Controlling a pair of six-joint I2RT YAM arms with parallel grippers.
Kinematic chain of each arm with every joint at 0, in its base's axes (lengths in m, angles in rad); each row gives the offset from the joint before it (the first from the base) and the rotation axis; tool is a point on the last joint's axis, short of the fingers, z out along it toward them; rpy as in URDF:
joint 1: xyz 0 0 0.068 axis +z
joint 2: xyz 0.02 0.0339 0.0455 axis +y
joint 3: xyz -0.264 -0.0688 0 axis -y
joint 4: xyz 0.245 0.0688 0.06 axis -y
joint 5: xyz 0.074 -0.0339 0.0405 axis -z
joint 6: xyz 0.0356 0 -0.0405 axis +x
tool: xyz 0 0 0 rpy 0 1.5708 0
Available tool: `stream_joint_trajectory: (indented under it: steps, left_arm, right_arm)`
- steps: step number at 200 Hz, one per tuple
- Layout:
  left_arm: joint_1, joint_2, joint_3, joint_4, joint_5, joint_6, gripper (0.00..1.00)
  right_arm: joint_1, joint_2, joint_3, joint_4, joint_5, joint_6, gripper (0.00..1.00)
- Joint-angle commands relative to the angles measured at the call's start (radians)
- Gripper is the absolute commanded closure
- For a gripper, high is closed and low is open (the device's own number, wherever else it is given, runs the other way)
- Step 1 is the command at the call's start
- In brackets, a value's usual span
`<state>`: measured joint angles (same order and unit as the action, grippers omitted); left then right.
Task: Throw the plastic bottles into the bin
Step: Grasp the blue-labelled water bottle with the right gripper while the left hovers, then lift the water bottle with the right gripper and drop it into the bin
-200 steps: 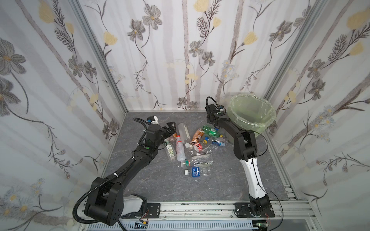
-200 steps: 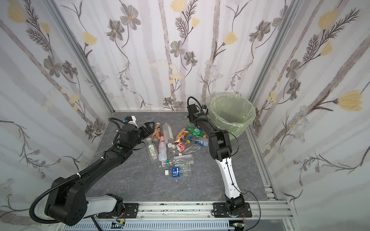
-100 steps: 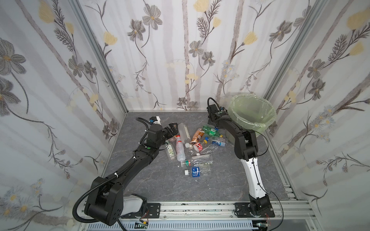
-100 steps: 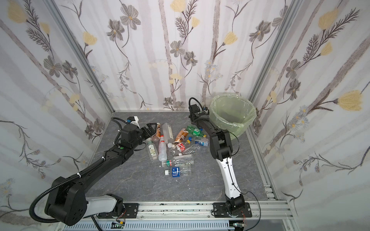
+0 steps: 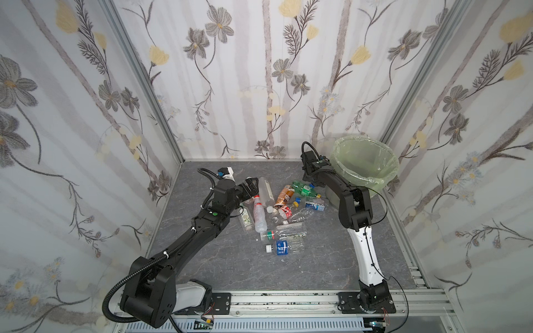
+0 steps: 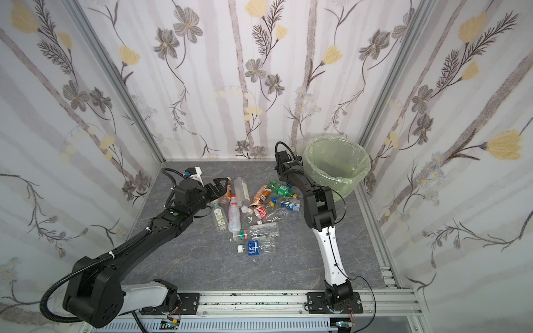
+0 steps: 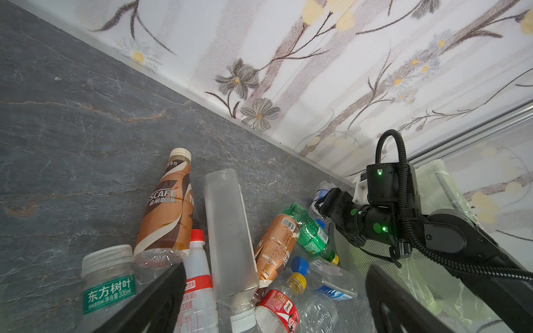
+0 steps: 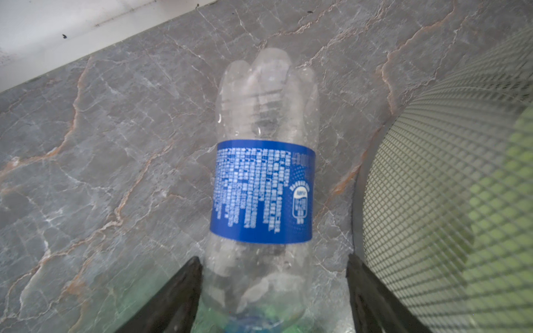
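Straddling blue-label bottle (image 8: 264, 187), right tool (image 8: 272, 259) half-open, ungripped; cap (image 8: 253, 324) cropped; left tool (image 7: 275, 266) wide, empty

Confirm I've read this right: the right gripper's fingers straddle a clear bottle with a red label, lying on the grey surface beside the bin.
One detail is wrong: the label is blue, not red, as the right wrist view shows. Otherwise yes: the right gripper has its fingers straddling a clear bottle lying on the grey surface beside the bin.
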<state>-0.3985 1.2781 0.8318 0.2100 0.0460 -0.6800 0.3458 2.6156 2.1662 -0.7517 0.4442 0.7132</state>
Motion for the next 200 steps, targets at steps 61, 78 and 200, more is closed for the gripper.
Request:
stream_joint_trajectory:
  steps: [61,78,200]
  left_arm:
    - [-0.006,-0.002,0.013,0.003,-0.002,0.020,0.00]
    - [-0.007,0.003,0.013,0.003,-0.002,0.019,0.00]
    - [-0.007,-0.016,0.038,0.003,-0.053,0.028,0.00]
  right_arm:
    - [-0.020,0.031,0.018,0.041,-0.077,-0.037,0.48]
    - [-0.021,0.034,0.018,0.053,-0.091,-0.046,0.54]
    - [0.013,-0.133,0.017,0.072,-0.115,-0.152,0.55]
